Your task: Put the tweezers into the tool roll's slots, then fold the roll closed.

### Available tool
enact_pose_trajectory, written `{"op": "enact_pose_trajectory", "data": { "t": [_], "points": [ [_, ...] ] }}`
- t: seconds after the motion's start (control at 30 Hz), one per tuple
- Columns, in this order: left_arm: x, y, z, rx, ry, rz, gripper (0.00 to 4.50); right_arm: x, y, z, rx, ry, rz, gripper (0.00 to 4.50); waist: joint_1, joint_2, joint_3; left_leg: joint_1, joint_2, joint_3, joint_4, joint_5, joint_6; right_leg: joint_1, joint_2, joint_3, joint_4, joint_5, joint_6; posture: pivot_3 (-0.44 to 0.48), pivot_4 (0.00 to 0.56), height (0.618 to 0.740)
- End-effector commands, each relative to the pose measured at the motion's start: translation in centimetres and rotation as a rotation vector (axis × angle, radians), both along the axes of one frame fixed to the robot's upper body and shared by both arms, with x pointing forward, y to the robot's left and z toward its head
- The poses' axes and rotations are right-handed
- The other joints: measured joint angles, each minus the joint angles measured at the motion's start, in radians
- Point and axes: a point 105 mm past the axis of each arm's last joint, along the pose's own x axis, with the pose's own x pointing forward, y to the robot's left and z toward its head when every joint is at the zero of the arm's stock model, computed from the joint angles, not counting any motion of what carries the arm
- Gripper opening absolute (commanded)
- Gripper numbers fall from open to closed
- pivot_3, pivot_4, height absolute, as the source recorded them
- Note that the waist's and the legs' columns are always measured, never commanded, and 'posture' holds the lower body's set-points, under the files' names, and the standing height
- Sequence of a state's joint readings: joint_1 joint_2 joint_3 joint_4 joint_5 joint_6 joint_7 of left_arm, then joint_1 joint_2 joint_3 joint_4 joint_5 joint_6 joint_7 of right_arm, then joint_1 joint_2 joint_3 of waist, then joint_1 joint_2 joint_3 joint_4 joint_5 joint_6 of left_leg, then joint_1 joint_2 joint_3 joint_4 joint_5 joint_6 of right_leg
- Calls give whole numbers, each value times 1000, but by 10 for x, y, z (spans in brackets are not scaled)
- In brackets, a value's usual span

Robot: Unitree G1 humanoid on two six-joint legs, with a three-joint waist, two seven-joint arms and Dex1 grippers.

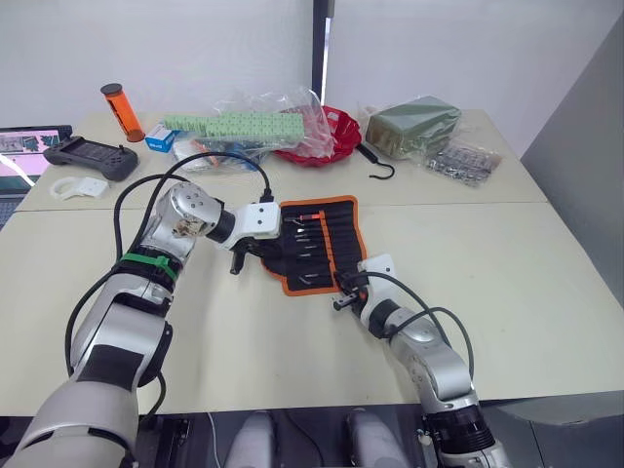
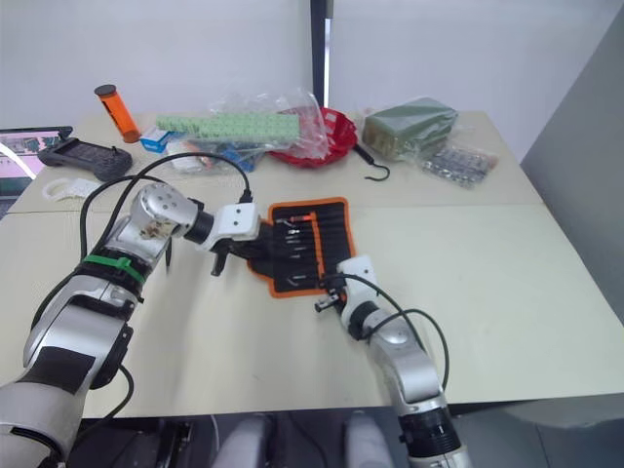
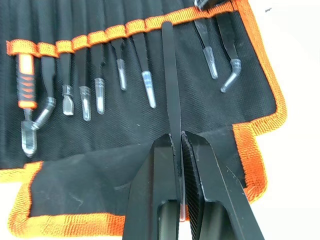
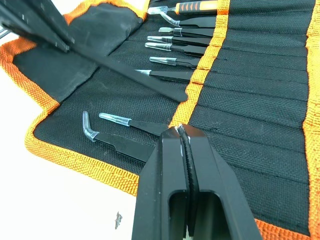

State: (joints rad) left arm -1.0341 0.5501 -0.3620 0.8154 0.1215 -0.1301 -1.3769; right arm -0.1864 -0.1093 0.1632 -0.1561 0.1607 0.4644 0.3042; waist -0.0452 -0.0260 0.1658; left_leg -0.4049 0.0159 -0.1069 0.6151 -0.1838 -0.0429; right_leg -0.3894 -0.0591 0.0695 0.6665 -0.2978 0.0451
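The tool roll (image 1: 322, 244) lies open on the table, black fabric with orange edging. Several tweezers (image 3: 145, 75) with clear tip caps sit in the slots (image 3: 115, 32) under the orange strip, beside an orange-handled tool (image 3: 25, 85). My left gripper (image 3: 176, 137) is shut on one slim black tweezer (image 3: 170, 85), whose far end reaches the orange strip between two filled slots. From the head it sits at the roll's left side (image 1: 255, 250). My right gripper (image 4: 181, 129) is shut, its tips resting on the roll next to the orange strip near the roll's front edge (image 1: 343, 289).
At the back of the table stand a red basket (image 1: 327, 136), plastic bags with green items (image 1: 244, 127), a dark green packet (image 1: 414, 125), a black hook (image 1: 380, 168) and a bag of small parts (image 1: 463, 161). At the back left are an orange cylinder (image 1: 121, 110) and a black controller (image 1: 93, 156).
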Motion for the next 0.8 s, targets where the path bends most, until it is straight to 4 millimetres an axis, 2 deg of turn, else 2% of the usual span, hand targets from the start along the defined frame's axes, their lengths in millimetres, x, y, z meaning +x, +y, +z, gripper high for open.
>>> {"op": "enact_pose_trajectory", "data": {
  "t": [0.03,0.4,0.8],
  "points": [
    [5,0,14,-12,-63,15,23,-2,-2,-13,-21,56,0,0,0,0,0,0,0,0,0,0,0,0,0,0,0,0,0,0,150,740],
    [6,7,15,-12,-66,42,23,-2,0,-13,-23,57,20,0,0,0,0,0,0,0,0,0,0,0,0,0,0,0,0,0,150,740],
    [2,0,9,13,-52,14,23,-2,1,-13,-21,54,21,0,-1,0,0,0,0,0,1,0,0,0,0,0,2,0,0,0,150,740]
  ]
}}
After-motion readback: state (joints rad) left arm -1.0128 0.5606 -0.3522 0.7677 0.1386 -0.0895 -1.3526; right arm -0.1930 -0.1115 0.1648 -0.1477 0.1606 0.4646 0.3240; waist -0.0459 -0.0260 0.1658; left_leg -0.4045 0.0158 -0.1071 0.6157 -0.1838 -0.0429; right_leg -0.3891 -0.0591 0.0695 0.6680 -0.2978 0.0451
